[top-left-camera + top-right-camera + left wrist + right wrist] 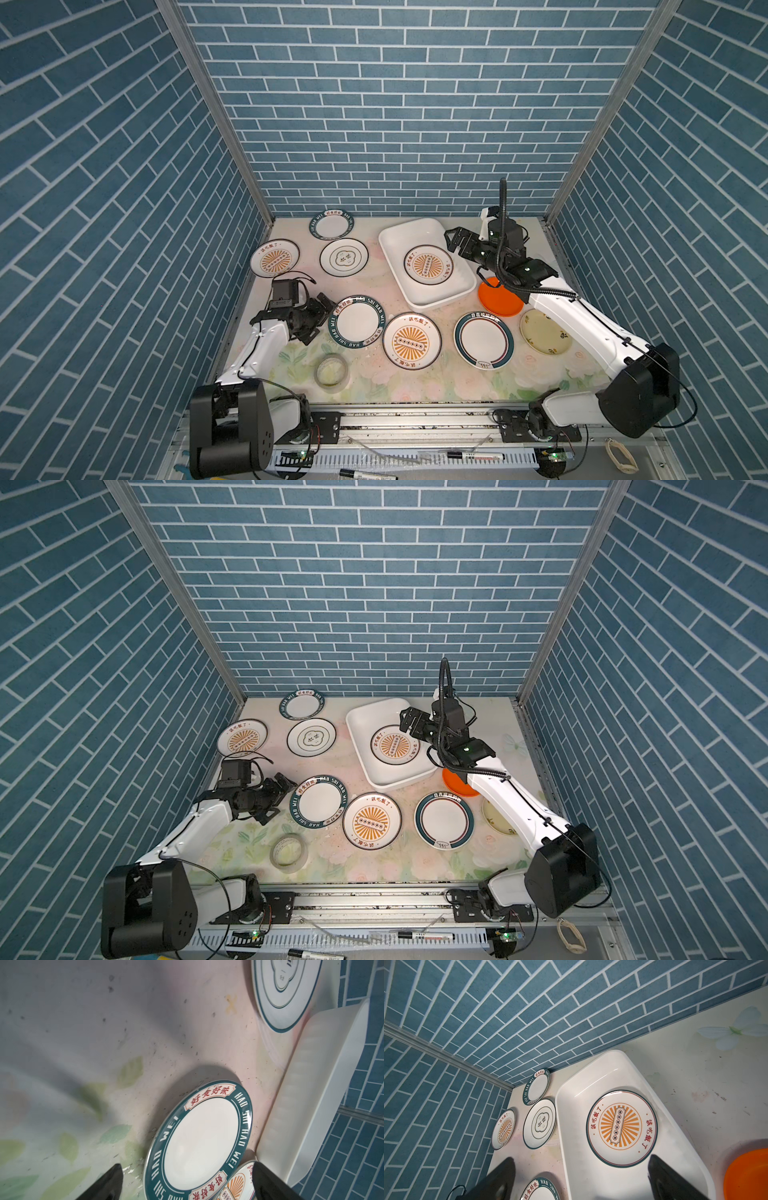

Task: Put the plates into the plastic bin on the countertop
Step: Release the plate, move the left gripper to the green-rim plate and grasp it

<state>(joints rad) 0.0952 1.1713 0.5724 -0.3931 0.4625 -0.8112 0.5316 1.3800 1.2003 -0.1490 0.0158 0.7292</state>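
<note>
One orange-sunburst round plate [428, 264] lies in the glossy white plastic bin [392, 245], eight more outside on the floral worktop [415, 382]; left pincer [320, 320] and right pincer [451, 242] gape empty.

I count nine plates [331, 224]: three sunburst ones [411, 340], two green-lettered [356, 322], one thin-ringed [344, 257], one teal-banded [483, 340], one orange [494, 301], one pale yellow [545, 332]. One plastic bin [409, 232], one tape roll [331, 387], two markers [473, 457].

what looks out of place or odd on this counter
A translucent tape roll lies on the countertop, the one thing there that is no dish. The green-rimmed plate seems to overlap the sunburst plate beside it.
</note>
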